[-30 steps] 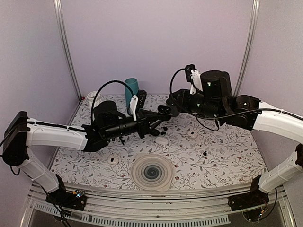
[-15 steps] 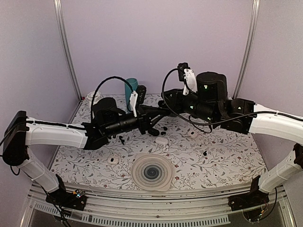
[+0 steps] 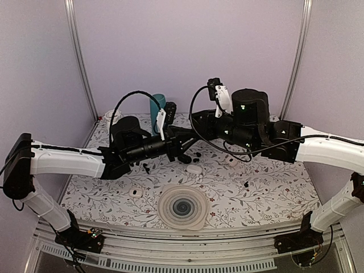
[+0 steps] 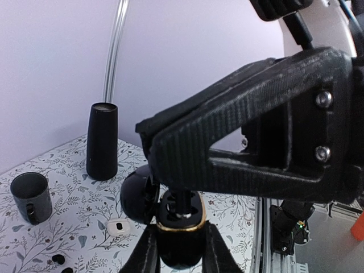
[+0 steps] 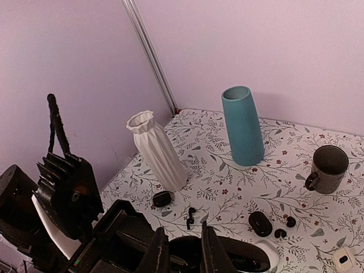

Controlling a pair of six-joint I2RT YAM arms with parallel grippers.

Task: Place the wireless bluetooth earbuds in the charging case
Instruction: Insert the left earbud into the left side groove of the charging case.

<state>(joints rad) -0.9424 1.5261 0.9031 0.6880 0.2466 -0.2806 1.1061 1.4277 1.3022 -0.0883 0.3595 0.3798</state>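
Note:
My left gripper [image 4: 180,242] is shut on a black charging case [image 4: 180,250] with a gold rim, its lid [image 4: 136,196] swung open to the left. It holds the case above the table's middle [image 3: 190,142]. My right gripper [image 4: 179,190] hangs directly over the case, its fingers nearly together on a thin black earbud [image 4: 183,206] whose silver-tipped stem reaches down into the case's well. In the right wrist view the right gripper [image 5: 183,250] shows only a narrow gap, with the case's dark opening [image 5: 227,253] below; the earbud is hidden there.
A teal vase [image 5: 243,125], white ribbed vase [image 5: 156,151], dark mug [image 5: 328,165] and black cylinder [image 4: 102,139] stand at the back. Black cases [image 5: 162,198] [image 5: 260,223], loose black earbuds [image 5: 191,216], white cases [image 3: 194,169] [image 3: 135,193] and a round coaster [image 3: 182,207] lie on the table.
My right gripper has swung left and come over the left gripper. The left gripper has lifted the case slightly to meet it. Both grips are unchanged.

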